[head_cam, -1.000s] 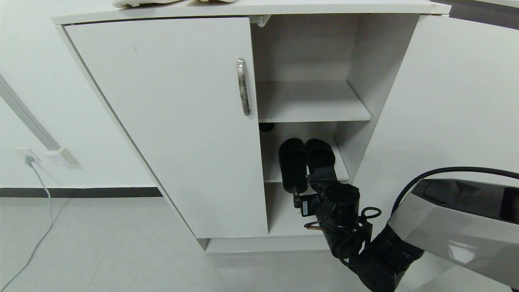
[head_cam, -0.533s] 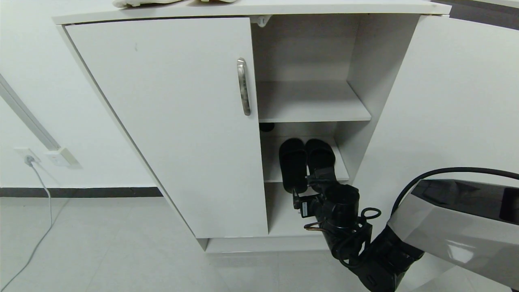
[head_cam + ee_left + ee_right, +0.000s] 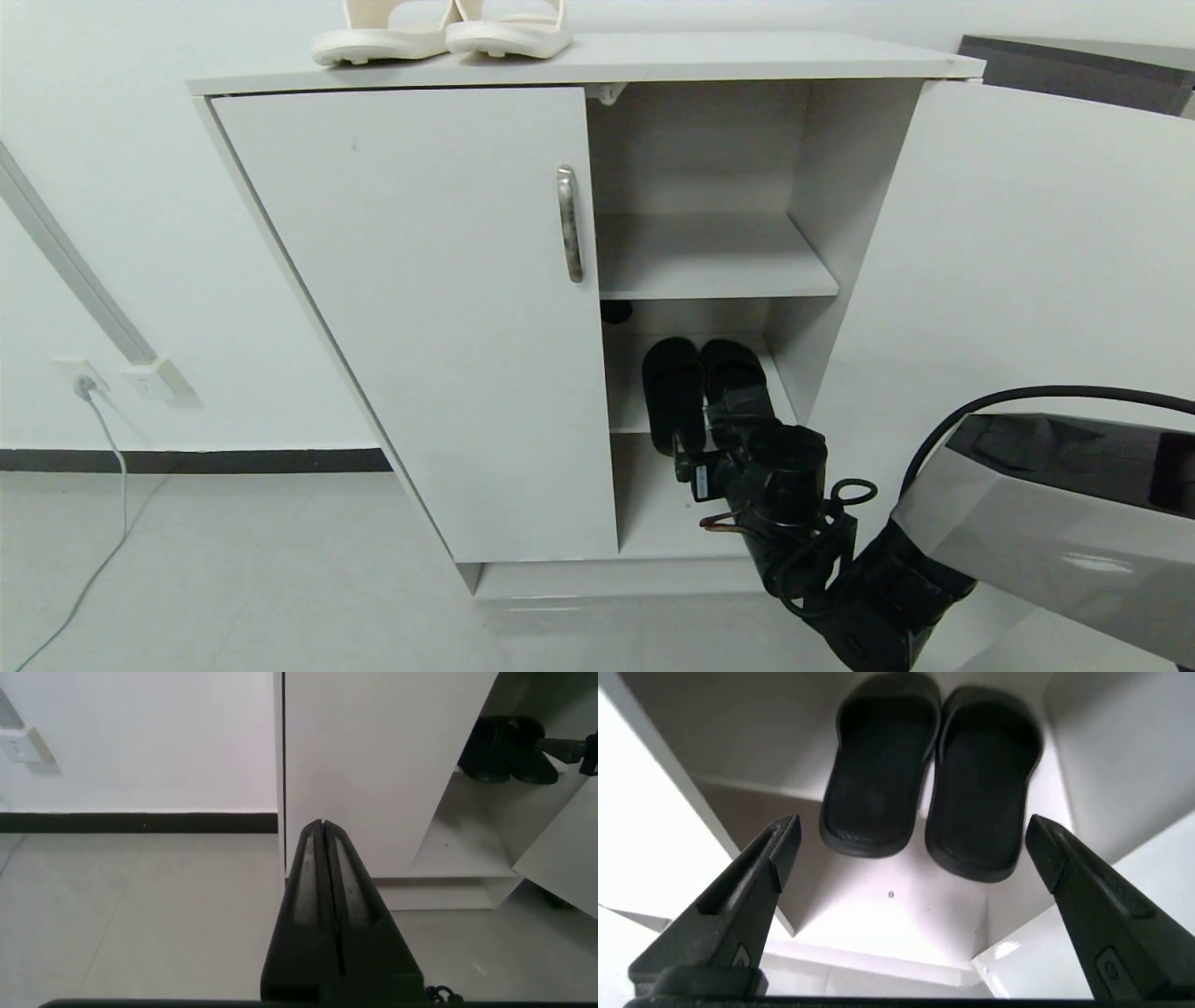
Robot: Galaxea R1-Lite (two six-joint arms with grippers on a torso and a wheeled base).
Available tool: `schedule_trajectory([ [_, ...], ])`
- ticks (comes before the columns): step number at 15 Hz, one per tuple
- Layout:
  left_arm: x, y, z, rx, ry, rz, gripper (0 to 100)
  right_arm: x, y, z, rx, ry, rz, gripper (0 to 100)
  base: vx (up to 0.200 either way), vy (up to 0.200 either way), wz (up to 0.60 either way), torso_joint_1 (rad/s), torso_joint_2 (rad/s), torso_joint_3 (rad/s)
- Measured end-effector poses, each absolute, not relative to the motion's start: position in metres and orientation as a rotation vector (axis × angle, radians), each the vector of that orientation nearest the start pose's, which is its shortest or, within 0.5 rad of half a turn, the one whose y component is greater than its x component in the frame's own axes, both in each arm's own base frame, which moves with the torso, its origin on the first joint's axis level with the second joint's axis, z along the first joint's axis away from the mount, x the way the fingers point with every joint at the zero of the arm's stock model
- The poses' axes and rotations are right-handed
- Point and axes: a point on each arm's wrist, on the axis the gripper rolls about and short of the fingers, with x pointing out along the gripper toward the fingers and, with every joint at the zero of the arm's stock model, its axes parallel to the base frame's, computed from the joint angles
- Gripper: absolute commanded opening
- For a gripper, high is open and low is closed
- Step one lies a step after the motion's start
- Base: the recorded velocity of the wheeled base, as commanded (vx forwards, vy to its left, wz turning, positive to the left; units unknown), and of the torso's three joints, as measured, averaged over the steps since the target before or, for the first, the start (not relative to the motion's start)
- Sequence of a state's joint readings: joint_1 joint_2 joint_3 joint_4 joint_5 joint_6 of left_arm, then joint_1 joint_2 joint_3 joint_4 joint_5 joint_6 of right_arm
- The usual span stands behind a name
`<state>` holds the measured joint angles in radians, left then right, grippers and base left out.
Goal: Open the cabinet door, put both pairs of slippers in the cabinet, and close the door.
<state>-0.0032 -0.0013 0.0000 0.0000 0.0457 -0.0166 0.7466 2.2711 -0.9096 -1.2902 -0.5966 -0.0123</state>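
Observation:
A pair of black slippers [image 3: 702, 387] [image 3: 929, 775] lies side by side on the middle shelf of the white cabinet [image 3: 579, 65], heels hanging over the shelf's front edge. My right gripper [image 3: 738, 411] [image 3: 912, 831] hovers open just in front of those heels, touching nothing. A pair of white slippers [image 3: 448, 33] rests on the cabinet top. The right door [image 3: 1018, 252] stands wide open; the left door [image 3: 420, 308] with its metal handle [image 3: 569, 224] is closed. My left gripper [image 3: 322, 826] is shut and empty, low above the floor, facing the cabinet's base.
The upper shelf [image 3: 709, 257] and bottom compartment [image 3: 653, 509] hold nothing. A wall socket [image 3: 84, 383] with a cable trailing to the floor is at the left. Tiled floor [image 3: 280, 579] spreads before the cabinet.
The head camera has moved, bringing more of the cabinet top and the white slippers into the picture. The black slippers lie still and the right gripper stays open in front of them.

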Motion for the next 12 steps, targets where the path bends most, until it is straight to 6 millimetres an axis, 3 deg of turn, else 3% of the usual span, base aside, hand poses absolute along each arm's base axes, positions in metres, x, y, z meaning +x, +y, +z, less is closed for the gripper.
schedule_trajectory([
  [5, -0.0229, 0.0011, 0.0755, -0.018, -0.002, 0.043, 0, 0.3037, 0.2636, 0.0664, -0.057, 0.056, 0.150, 100, 0.000, 0.000, 0.00, 0.003, 0.00, 0.169],
  [12, -0.0229, 0.0011, 0.0755, -0.013, -0.002, 0.044, 0, 0.3071, 0.2602, 0.0627, -0.061, 0.064, 0.138, 100, 0.000, 0.000, 0.00, 0.000, 0.00, 0.000],
])
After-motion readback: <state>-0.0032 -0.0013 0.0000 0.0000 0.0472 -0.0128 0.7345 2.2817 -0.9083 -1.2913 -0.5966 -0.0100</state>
